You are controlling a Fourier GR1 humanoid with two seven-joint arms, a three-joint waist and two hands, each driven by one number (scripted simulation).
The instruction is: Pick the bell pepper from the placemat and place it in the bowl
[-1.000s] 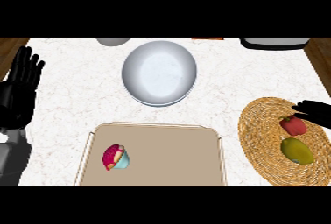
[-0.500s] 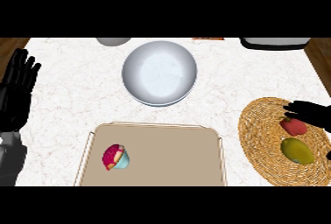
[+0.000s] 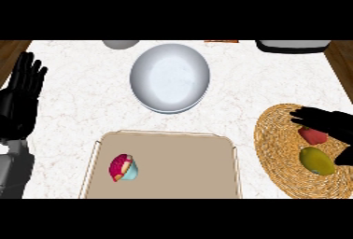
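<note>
On mat (image 3: pixel 276 156), red pepper (image 3: pixel 312 136) just under right hand (image 3: pixel 332 123); fingers straight, a bit spread, pinching nothing. At left edge, left hand (image 3: pixel 19 101), fingers straight up.

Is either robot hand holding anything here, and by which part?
Nothing is held. The right robot hand hangs open over the pepper on the placemat, fingers not curled round it; the left robot hand rests open at the left edge.
</note>
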